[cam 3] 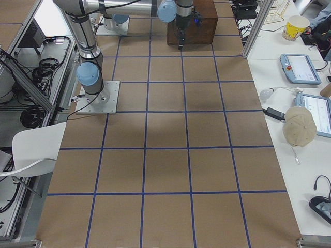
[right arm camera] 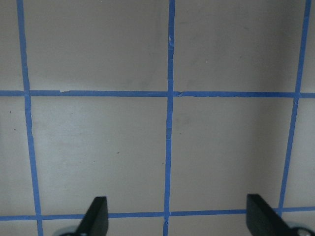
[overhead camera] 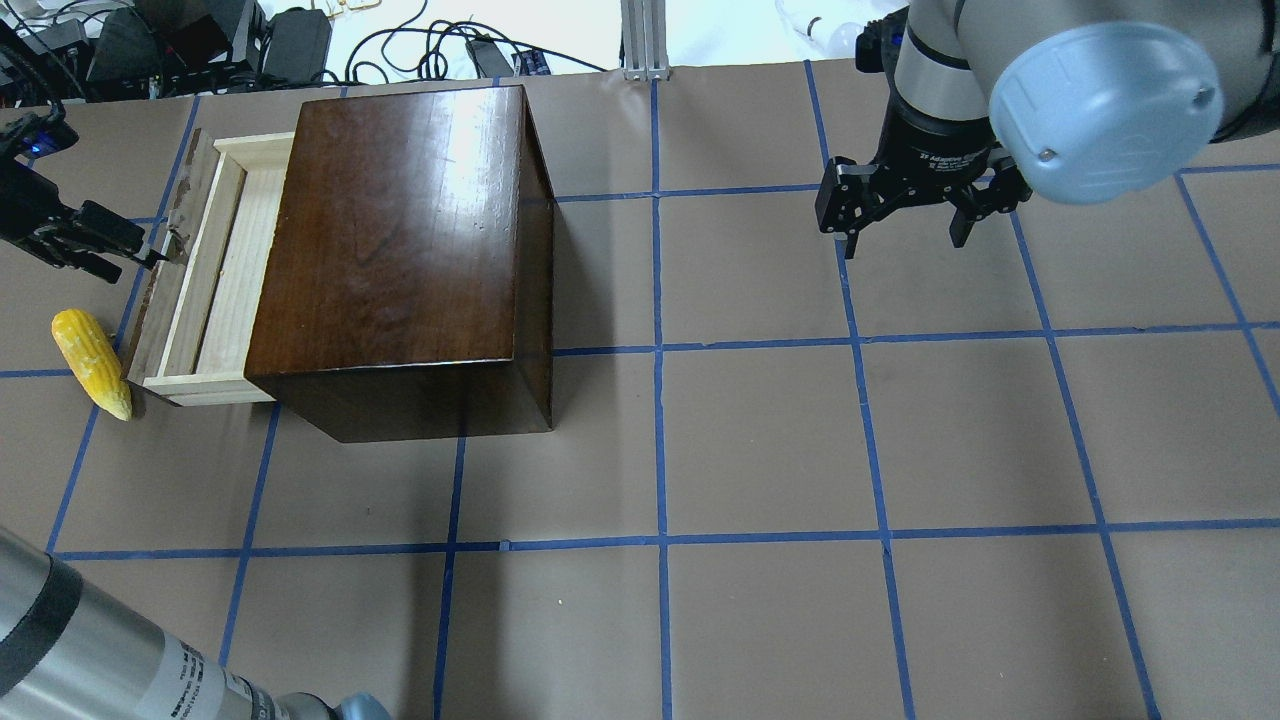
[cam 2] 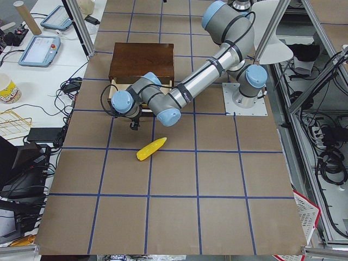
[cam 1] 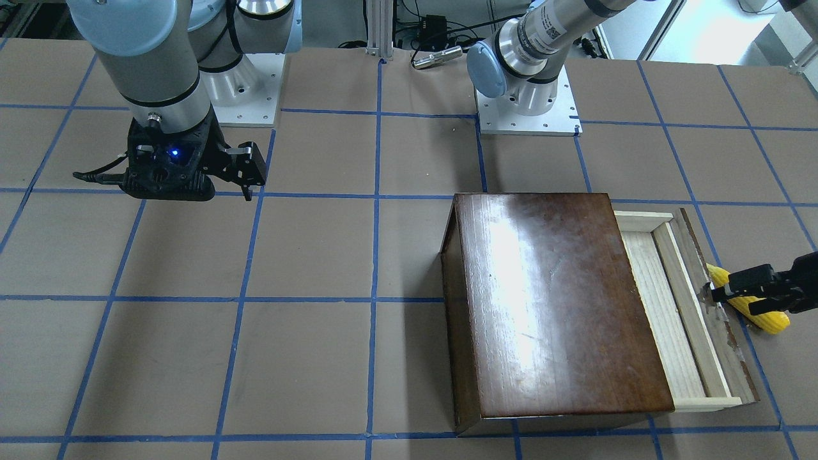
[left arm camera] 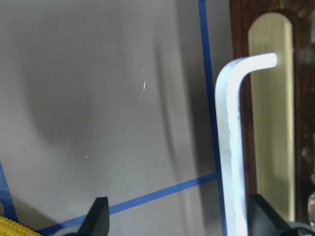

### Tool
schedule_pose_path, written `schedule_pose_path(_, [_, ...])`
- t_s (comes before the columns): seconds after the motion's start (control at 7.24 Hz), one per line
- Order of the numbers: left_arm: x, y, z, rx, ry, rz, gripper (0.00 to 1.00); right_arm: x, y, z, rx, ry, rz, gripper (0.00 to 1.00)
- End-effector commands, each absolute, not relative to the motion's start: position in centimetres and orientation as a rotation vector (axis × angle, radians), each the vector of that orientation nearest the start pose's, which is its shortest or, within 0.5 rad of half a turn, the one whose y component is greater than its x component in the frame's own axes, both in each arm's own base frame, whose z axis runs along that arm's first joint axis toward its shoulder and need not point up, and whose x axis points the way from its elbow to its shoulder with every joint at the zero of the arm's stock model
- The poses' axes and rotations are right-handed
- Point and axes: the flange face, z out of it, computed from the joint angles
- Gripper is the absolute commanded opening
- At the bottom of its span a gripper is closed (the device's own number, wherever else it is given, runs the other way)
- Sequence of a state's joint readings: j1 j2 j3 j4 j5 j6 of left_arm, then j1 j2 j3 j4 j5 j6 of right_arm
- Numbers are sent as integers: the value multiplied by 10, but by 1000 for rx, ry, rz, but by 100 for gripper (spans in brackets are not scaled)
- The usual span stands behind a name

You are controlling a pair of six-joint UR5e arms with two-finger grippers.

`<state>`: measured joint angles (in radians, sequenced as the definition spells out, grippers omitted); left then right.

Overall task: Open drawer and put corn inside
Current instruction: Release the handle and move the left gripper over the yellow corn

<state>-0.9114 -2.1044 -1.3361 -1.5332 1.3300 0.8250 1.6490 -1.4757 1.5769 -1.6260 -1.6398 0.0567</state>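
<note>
Corn (overhead camera: 90, 362) lies on the table (overhead camera: 760, 450), not yet in the drawer (overhead camera: 222, 270); it is on the side of the dark-brown box (overhead camera: 400, 240) where the drawer comes out, just beside the worn front panel (overhead camera: 152, 310) and roughly along it. The drawer is pulled partly out of the box, so a strip of its pale wooden floor shows, and nothing is seen inside it. The left gripper (overhead camera: 140, 265) is on this same side of the box, at the front panel, and its 2 fingers are spread apart and pinch nothing; in the left wrist view the whitish handle (left arm camera: 229, 142) stands between them, close to 1 finger. The right gripper (overhead camera: 905, 240) hovers over bare table well apart from the box on the opposite side, its fingers also spread and empty. I judge that the opening step is about finished and the corn step is not yet begun. The next move probably calls for the left gripper to back away from the handle, go to the cob nearby, close across its thick part, lift it over the front panel and release it lengthwise in the open strip; if the strip is too narrow, the drawer needs more pulling first.
</note>
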Motion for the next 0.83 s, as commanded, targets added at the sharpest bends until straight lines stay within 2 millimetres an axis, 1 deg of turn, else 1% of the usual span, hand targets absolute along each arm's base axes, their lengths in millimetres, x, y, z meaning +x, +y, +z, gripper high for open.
schedule_pose_path(0.0, [306, -612, 327, 161, 3453, 1, 100, 167, -514, 442, -37, 3213, 66, 100])
schedule_pose_path(0.14, [314, -613, 344, 101, 3395, 14, 100, 167, -514, 442, -37, 3213, 66, 100])
schedule_pose_path(0.28, [320, -614, 356, -36, 3358, 10, 100, 167, -514, 442, -37, 3213, 66, 100])
schedule_pose_path(0.41, [329, -613, 354, -258, 3297, 45, 100, 167, -514, 442, -37, 3213, 66, 100])
schedule_pose_path(0.69, [332, -615, 339, -370, 3282, 79, 100, 167, -514, 442, -37, 3213, 66, 100])
